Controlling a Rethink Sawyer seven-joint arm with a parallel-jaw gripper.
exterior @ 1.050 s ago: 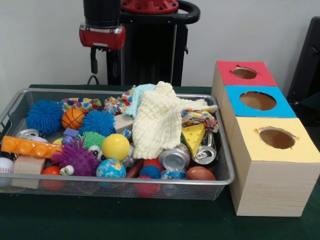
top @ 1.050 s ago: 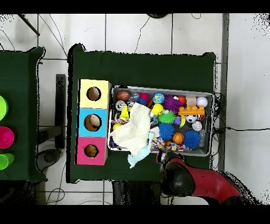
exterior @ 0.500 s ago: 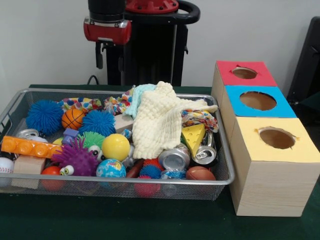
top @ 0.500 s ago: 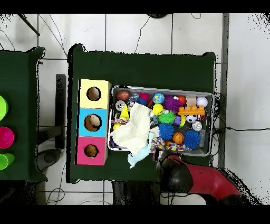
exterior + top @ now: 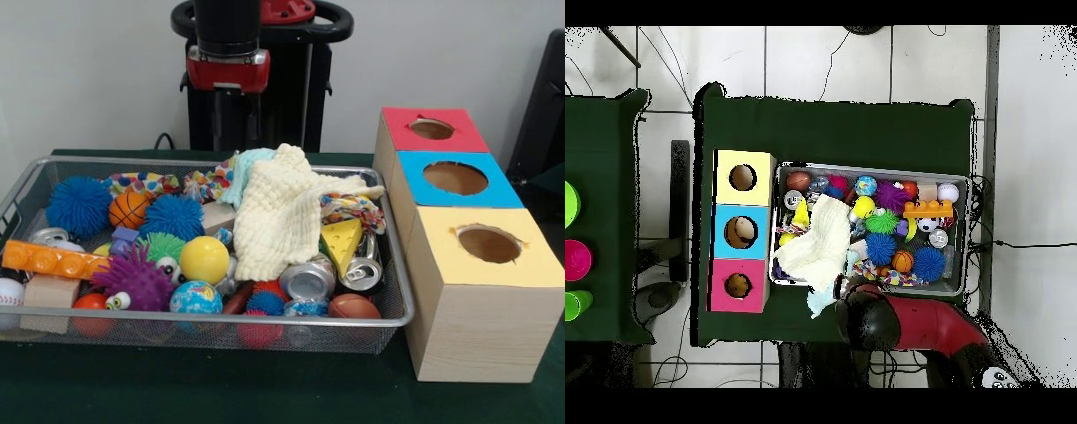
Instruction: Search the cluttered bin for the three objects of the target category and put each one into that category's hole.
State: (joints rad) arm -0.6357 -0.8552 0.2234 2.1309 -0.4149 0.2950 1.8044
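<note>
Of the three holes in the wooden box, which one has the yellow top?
The yellow-topped hole is at the box's end nearest the front camera, next to the blue-topped hole; the red-topped hole is farthest.

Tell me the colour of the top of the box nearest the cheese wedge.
Yellow. The box top shows best in the front view, right beside the cheese wedge.

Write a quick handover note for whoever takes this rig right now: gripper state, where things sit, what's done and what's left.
Gripper: raised behind the bin's far rim, holding nothing that shows; it is open.
Bin: crowded with balls, spiky toys, blocks and cans; a yellow cloth is draped over the middle and hides what lies under it. Two cans lie at the front beside the cheese wedge.
Sorting box: red, blue and yellow holes; what is inside cannot be seen.
Done: no drop is visible.
Left: find all three targets and drop each in.
</note>
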